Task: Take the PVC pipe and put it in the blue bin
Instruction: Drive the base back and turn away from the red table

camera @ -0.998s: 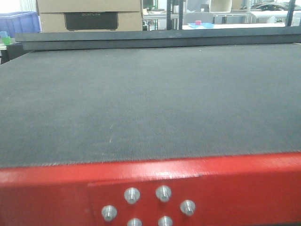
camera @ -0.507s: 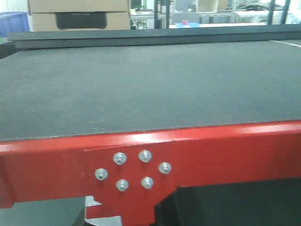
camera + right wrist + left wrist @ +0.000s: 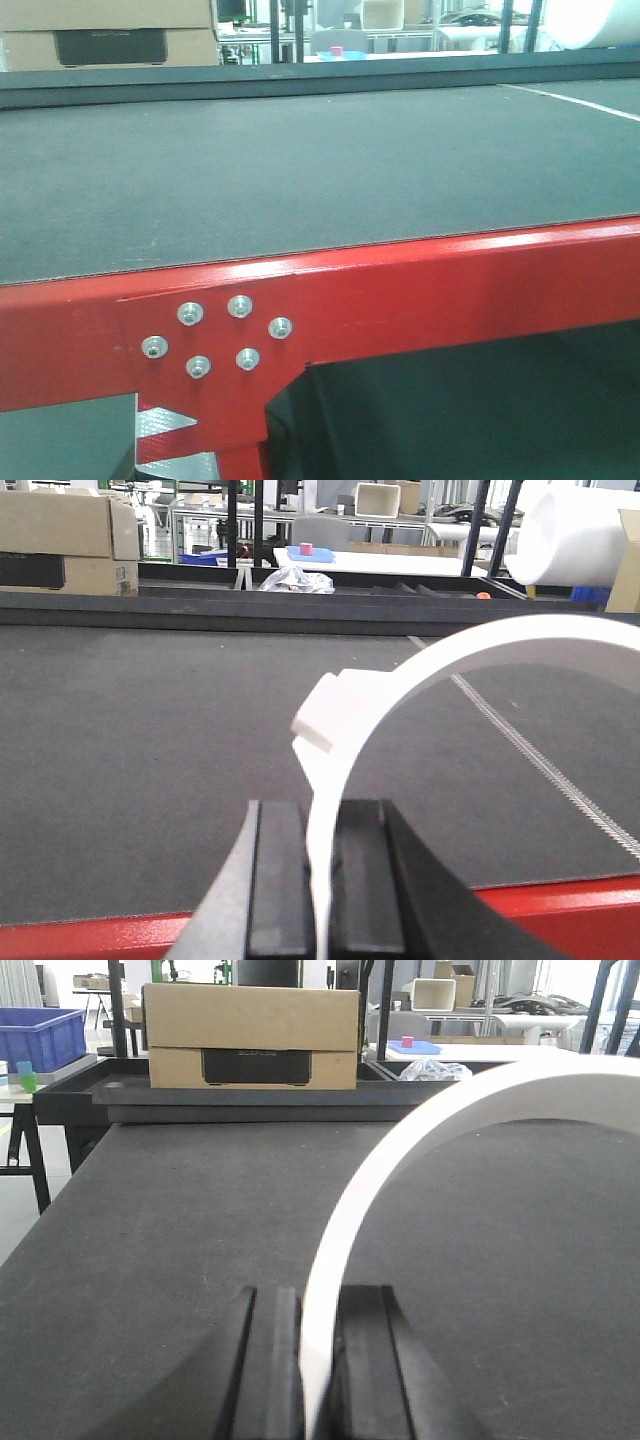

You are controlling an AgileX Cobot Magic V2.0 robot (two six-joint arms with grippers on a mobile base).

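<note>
My left gripper [image 3: 318, 1302] is shut on the thin wall of a white PVC pipe [image 3: 400, 1150]. The pipe's rim arcs up and to the right over the black table top. My right gripper [image 3: 322, 815] is shut on another white PVC pipe piece [image 3: 470, 645], a curved wall with a blocky lug near the jaws. It sits just above the table's red front edge. A blue bin [image 3: 40, 1035] stands beyond the table's far left corner in the left wrist view. Neither gripper nor any pipe shows in the front view.
The black-matted table [image 3: 300, 170] has a red steel front frame [image 3: 450, 290] with a bolted plate [image 3: 215, 335]. A cardboard box [image 3: 250, 1035] sits on the raised far edge. A big white roll [image 3: 575, 535] stands at the back right, with shelving and tables behind.
In the front view the red frame has risen in the picture and its bolts slid left. The space under the table now shows. The cardboard box has shifted left and the blue bin has left the view.
</note>
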